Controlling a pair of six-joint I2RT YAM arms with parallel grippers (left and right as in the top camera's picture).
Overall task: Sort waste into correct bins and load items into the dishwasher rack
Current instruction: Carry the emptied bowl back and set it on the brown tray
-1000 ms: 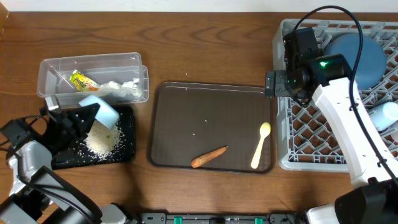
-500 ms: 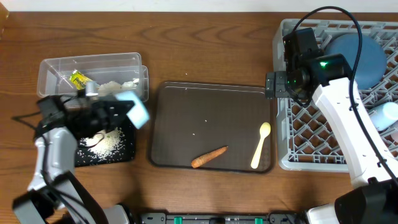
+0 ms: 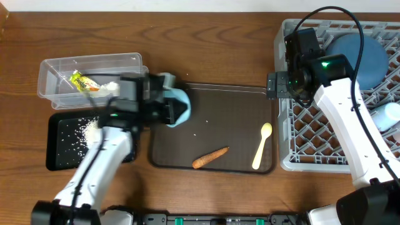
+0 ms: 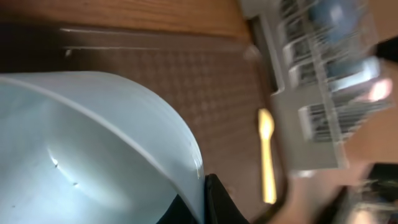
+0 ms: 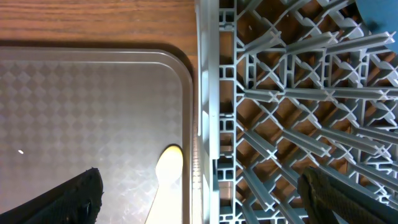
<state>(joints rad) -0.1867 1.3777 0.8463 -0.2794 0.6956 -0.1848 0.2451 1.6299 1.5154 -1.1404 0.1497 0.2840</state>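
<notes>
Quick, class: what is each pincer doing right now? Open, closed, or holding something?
Left pincer: closed on the bowl.
Right pincer: open, holding nothing.

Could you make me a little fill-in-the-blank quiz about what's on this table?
1. The left claw holds a pale-blue ____.
2. The carrot and the ____ lie on the brown tray.
3. The black tray holds white ____.
4. The dark-blue plate sits in the grey ____.
Missing words: bowl; spoon; rice; rack.
</notes>
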